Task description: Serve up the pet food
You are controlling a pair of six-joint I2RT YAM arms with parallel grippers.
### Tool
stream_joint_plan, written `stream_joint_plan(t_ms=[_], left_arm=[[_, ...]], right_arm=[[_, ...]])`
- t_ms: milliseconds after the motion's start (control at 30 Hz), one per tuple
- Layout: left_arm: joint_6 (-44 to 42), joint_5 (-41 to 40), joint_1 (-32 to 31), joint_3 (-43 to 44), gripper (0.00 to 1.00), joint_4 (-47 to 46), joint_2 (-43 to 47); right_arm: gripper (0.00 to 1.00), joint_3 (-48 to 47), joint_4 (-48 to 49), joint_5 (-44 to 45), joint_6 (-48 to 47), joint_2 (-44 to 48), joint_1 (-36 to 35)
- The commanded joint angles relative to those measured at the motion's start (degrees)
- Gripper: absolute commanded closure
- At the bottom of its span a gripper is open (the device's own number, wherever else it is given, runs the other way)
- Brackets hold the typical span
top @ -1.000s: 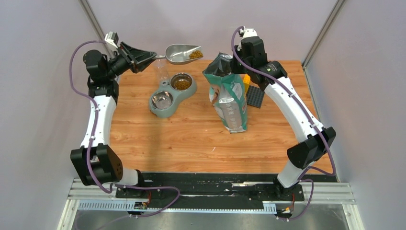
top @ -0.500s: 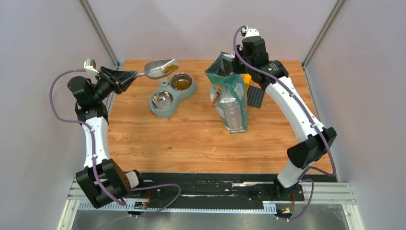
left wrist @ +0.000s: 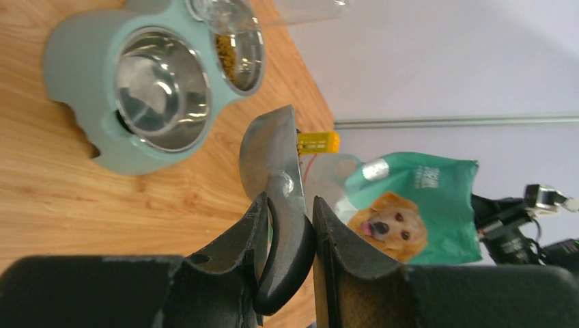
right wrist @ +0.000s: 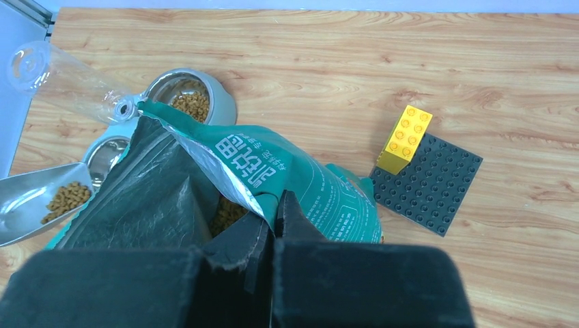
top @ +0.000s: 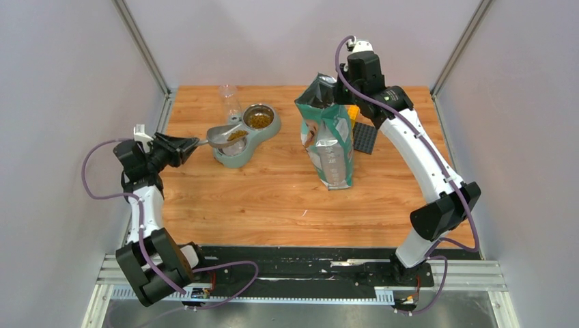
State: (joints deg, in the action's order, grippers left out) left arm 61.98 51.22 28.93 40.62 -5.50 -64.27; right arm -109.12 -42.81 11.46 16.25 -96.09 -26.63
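1. Your pet food is heaped in the grey scoop, over the near end of the teal feeder; more fills its far bowl.
2. Your left gripper clamps the scoop's handle.
3. Your right gripper pinches the upright green bag by its rim.

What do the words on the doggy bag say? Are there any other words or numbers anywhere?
On the bag, big white characters: upside down here, not readable.
Small white print above the dog: too blurred.
The bag's pale panel, top view: print too small.
More small white print shows on the bag's green side: too small to read.
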Motion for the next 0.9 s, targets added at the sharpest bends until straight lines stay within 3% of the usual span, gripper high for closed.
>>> stream_joint_plan(t_ms=[0,333,867], left_arm=[[-5.27,-4.26,0.84,-2.16,1.0,-0.85,1.56],[-14.17,-18.75,0.96,-0.13,1.0,9.42,-1.08],[-17.93,-20.35,-0.65,9.62,1.0,14.9,-9.72]], right_arm=[[1.0,-2.35,4.35,2.08,0.1,2.94,1.12],[1.0,-1.8,4.57,2.11,0.19,3.44,1.74],[1.0,0.76,5.87,2.3,1.21,4.77,3.49]])
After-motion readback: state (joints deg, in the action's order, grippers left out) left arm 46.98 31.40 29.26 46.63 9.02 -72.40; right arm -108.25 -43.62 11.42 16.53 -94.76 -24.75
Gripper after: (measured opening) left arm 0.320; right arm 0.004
